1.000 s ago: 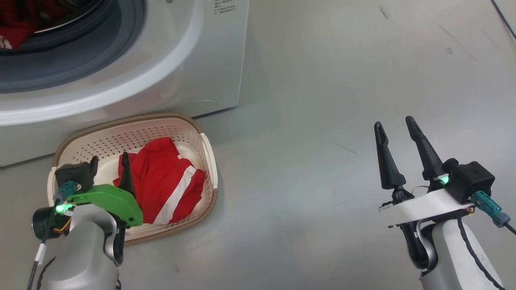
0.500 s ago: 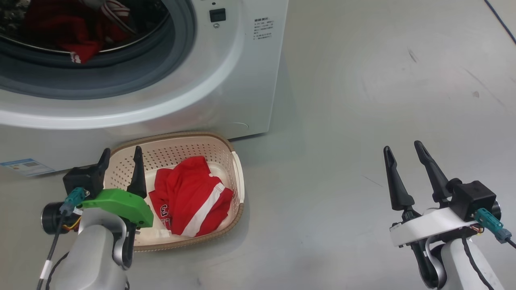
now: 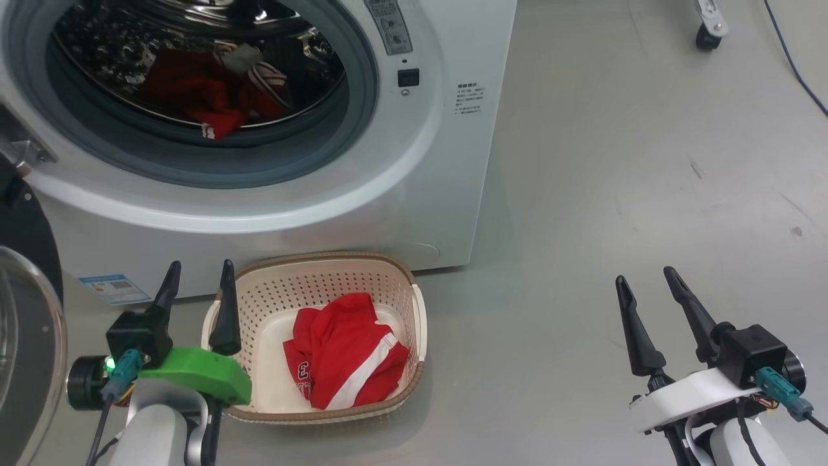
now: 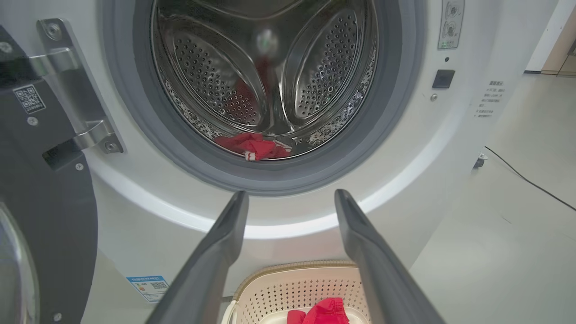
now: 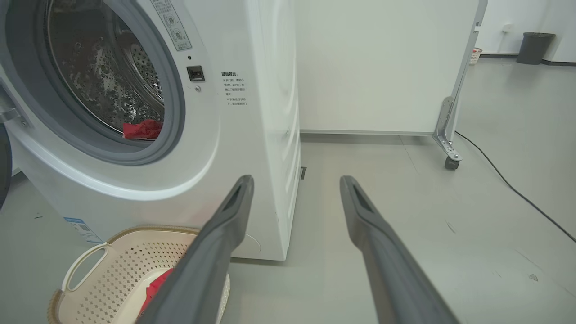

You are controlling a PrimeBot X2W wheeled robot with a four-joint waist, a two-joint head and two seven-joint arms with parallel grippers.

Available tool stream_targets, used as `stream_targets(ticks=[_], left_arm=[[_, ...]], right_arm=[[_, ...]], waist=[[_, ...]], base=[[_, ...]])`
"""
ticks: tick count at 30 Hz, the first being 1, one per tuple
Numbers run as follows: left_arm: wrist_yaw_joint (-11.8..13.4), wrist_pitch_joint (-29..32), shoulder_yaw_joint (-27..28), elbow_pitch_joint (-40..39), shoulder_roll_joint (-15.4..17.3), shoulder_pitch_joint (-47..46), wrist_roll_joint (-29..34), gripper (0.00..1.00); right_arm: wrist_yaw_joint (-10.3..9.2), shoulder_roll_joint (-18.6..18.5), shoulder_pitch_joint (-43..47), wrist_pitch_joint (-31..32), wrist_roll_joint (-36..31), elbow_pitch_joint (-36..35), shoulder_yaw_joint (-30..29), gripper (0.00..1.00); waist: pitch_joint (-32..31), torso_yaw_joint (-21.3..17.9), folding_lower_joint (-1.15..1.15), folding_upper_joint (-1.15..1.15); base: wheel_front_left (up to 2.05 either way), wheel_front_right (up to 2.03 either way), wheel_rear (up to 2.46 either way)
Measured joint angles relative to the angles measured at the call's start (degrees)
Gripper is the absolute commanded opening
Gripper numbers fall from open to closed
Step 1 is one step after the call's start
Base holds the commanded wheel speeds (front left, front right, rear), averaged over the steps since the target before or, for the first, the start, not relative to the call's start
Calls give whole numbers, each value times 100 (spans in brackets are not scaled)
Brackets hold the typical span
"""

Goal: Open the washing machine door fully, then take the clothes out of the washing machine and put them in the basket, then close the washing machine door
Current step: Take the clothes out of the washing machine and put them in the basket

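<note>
The washing machine door [image 3: 29, 246] stands swung open at the left. Red clothes [image 3: 207, 103] lie in the washing machine [image 3: 420, 194] drum, and more in the basket [image 3: 304, 291] just before it. The left gripper [image 3: 200, 265] and the right gripper [image 3: 645, 276] both hover spread wide, holding nothing

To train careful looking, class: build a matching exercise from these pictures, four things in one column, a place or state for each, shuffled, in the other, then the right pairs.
1. washing machine door
2. basket
3. clothes left in the washing machine
4. right pincer

A. open, above bare floor
B. on the floor, holding one red garment
C. swung open to the left
D. lying low behind the grey ring

Pairs: 1-C; 2-B; 3-D; 4-A
</note>
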Motion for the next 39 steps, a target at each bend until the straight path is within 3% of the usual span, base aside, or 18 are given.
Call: stream_targets(ticks=[18,39], left_arm=[[85,1,-107,-789,1,1241,142,100],[182,49,-157,-1367,3,1744,141,100]], right_arm=[[-67,41,617,0,-3,-10,58,100],[-163,103,779,12,-3,-143,145,100]], waist=[[-833,285,0,0],[-1024,234,0,0]], base=[[0,0,0],[0,0,0]])
